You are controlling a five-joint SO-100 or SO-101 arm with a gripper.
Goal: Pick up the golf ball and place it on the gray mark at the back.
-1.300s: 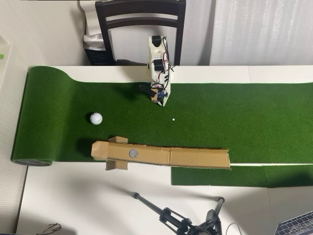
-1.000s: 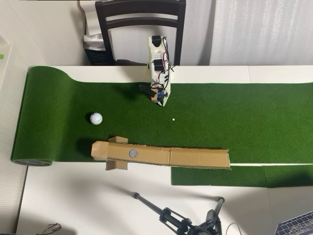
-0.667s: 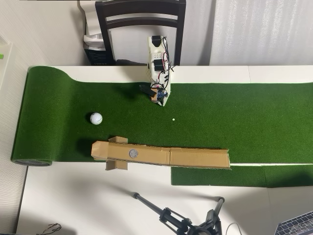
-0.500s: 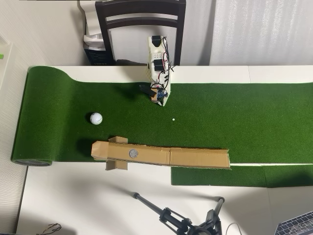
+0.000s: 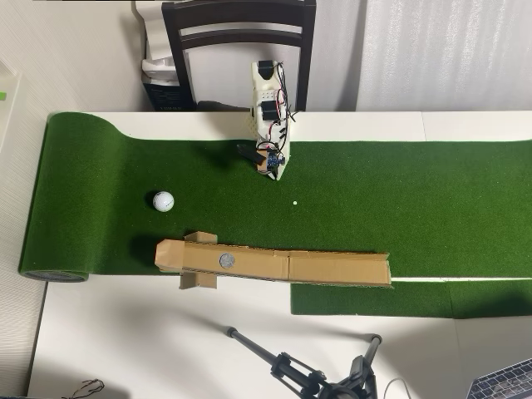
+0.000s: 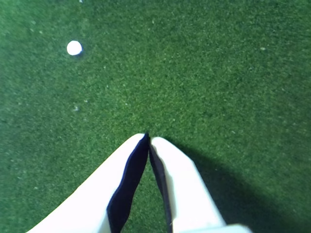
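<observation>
We have not begun the pick: our end effector (image 6: 148, 137) is closed and empty, the golf ball (image 5: 164, 201) well off to its left in the overhead view. Next, we reach there and open.

In the overhead view the green turf (image 5: 399, 199) runs off the right edge, so its far end is not seen. The chair (image 5: 239, 33) is cut by the top edge, and the tripod (image 5: 307, 378) and a laptop corner (image 5: 507, 382) by the bottom edge. The arm (image 5: 270, 116) is seen from above, folded, with its fingertips showing at its front end. The small white dot (image 5: 294, 202) on the turf is too small to identify. In the wrist view the white fingers (image 6: 175, 179) are cut off by the bottom edge and look soft and overexposed; the white dot (image 6: 74, 47) is blurred. The golf ball and gray mark fall outside this view.
</observation>
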